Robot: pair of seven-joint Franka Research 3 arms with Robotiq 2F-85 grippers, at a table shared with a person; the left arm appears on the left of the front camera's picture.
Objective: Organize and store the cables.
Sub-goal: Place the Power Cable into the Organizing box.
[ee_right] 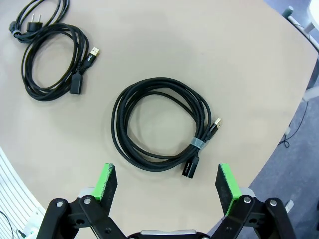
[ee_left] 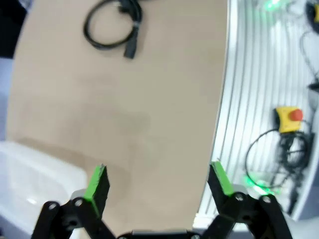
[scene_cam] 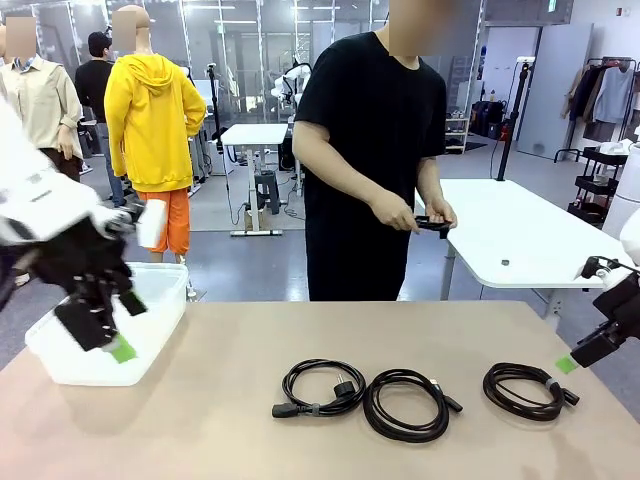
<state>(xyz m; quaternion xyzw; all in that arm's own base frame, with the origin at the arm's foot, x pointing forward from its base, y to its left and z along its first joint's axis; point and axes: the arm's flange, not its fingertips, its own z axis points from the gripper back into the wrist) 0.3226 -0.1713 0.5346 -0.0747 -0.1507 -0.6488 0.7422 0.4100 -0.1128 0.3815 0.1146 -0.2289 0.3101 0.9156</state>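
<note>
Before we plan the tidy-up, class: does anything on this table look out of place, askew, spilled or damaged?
Nothing stands out. The left cable, middle cable and right cable lie neatly coiled in a row on the table, none visibly damaged; the left two are close together. The white bin stands upright.

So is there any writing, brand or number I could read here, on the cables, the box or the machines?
None can be read.
Cables: print visible on USB plugs, too small to read.
White bin: plain.
Green sign near the ceiling: too small to read.
Yellow button box: no legible lettering.
</note>
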